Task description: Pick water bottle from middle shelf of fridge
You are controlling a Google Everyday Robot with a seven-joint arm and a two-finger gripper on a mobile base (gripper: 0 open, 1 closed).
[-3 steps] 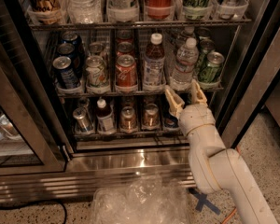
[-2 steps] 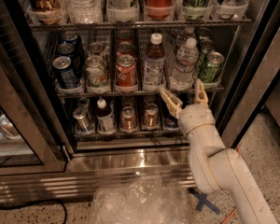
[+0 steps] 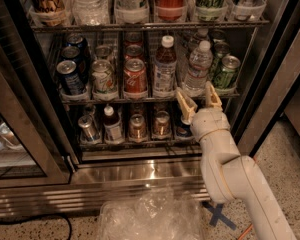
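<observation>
The water bottle (image 3: 197, 70) is clear, ribbed plastic. The middle shelf (image 3: 117, 101) is thin metal wire. The fridge (image 3: 120, 176) base is shiny steel. The gripper (image 3: 196, 96), just below the bottle, is dull tan and spread open.

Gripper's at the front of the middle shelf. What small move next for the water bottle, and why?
Probably raise the gripper a little, then ease it forward. It is open, its tips at the front edge of the middle shelf, low against the water bottle and roughly lined up with it. The brown drink bottle and green can stand close either side.
</observation>
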